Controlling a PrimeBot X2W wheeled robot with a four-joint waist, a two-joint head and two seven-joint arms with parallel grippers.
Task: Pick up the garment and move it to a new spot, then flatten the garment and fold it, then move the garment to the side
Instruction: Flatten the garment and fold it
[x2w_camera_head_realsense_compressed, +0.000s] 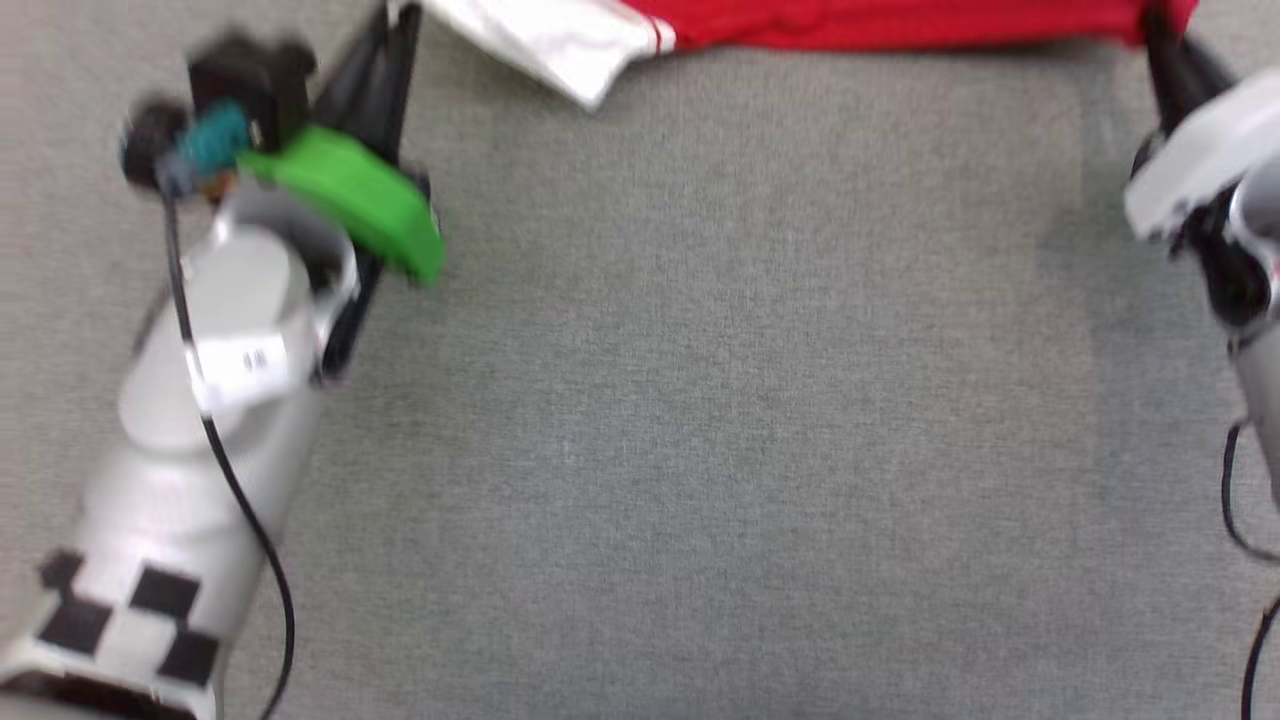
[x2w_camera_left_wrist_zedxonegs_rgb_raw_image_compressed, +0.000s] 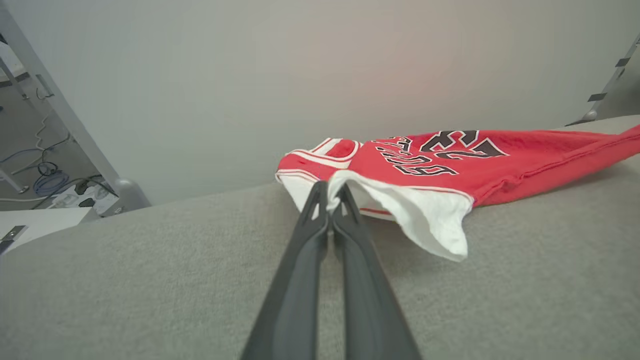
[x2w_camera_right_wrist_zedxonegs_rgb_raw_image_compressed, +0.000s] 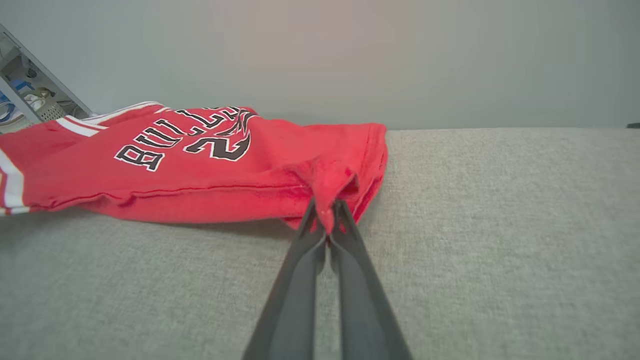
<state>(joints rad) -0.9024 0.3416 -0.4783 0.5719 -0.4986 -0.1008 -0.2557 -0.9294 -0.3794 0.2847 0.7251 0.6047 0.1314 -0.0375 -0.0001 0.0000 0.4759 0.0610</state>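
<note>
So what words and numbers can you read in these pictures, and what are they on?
"BULLS": black, white-edged letters on the chest of the red jersey shirt with white sleeves.
"23": big black number next to those letters on the same shirt, clearest in the left wrist view.
Small white label on the pale left forearm: too blurred to read.
</note>
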